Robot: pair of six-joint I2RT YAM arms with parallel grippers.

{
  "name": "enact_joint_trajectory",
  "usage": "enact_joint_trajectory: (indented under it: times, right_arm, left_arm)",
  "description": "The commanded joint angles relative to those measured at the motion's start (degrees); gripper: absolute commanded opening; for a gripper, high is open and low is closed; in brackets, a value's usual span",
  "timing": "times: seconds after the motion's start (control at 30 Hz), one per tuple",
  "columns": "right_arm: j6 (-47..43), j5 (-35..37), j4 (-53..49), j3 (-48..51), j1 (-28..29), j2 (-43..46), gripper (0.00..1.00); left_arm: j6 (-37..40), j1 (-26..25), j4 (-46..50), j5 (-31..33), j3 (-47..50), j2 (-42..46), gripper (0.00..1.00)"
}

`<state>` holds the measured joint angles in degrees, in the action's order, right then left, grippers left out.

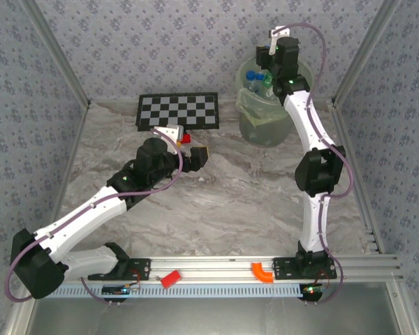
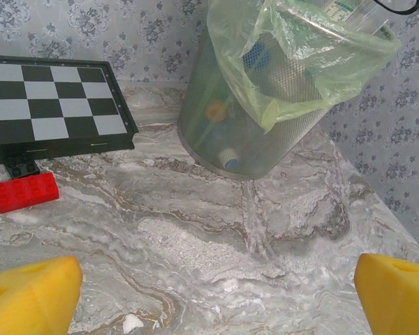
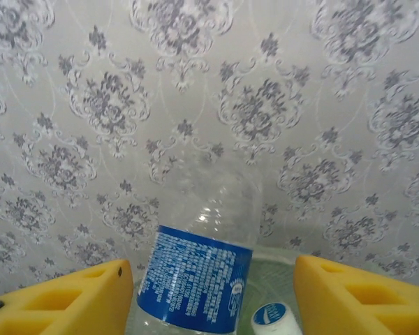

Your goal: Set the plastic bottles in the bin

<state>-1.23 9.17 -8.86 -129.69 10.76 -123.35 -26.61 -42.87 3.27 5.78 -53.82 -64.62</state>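
The bin (image 1: 265, 125), pale green with a thin liner, stands at the back right and holds several plastic bottles (image 1: 255, 77). My right gripper (image 1: 271, 70) hangs over its mouth. In the right wrist view a clear bottle with a blue label (image 3: 195, 279) stands up between the yellow fingers (image 3: 70, 303). It lies against the left one and a gap separates it from the right one, so my right gripper (image 3: 213, 300) is open. A blue-and-white cap (image 3: 272, 317) shows beside it. My left gripper (image 1: 199, 157) is open over bare table, left of the bin (image 2: 216, 125).
A chequered board (image 1: 178, 110) lies at the back, with a small red block (image 2: 26, 192) at its near edge. A red piece (image 1: 170, 278) and an orange piece (image 1: 262, 271) sit on the front rail. Papered walls close in the back and both sides.
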Motion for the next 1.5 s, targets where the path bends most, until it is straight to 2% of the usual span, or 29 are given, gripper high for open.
enact_joint_trajectory:
  times: [0.0,0.23,0.43,0.53,0.67,0.9,0.97,1.17,1.33,1.47]
  right_arm:
    - [1.5,-1.3,-2.4,-2.0,-0.6,0.9,0.62]
    - [3.1,-3.2,-2.8,-3.2,-0.8,0.2,0.61]
    - [5.3,-12.4,0.3,-5.4,-1.7,-0.9,0.58]
    - [7.1,-16.6,-2.6,-12.4,-2.6,-5.3,0.58]
    - [8.6,-18.0,-5.9,-20.0,-2.4,-10.9,0.59]
    - [10.8,-17.9,-5.0,-21.5,-1.8,-14.5,0.59]
    - [10.6,-15.7,-6.3,-21.5,-1.2,-14.6,0.59]
    - [11.4,-1.7,-11.9,-18.1,-0.1,-11.1,0.6]
    - [11.4,3.2,-9.9,-7.2,0.7,-4.2,0.6]
    - [12.0,6.2,-10.6,-3.1,1.2,-0.3,0.61]
  left_arm:
    - [-0.3,-0.2,-1.6,-0.4,0.4,1.2,1.0]
    - [-0.1,-0.1,-1.2,-0.3,0.5,1.5,1.0]
    - [0.2,-0.2,-1.2,-0.1,0.4,1.4,1.0]
    - [0.4,-0.2,-0.9,0.0,0.2,1.3,1.0]
    - [0.7,-0.1,-0.2,0.4,-0.3,1.2,1.0]
    - [0.9,-0.1,0.9,1.0,-0.3,1.6,1.0]
    - [0.8,-0.1,0.9,1.1,-0.2,1.8,1.0]
    - [0.2,-0.2,0.1,1.0,0.6,1.9,1.0]
    - [-0.3,-0.1,-0.5,0.5,1.1,1.9,1.0]
    - [-0.5,-0.2,-0.9,0.2,1.3,2.1,1.0]
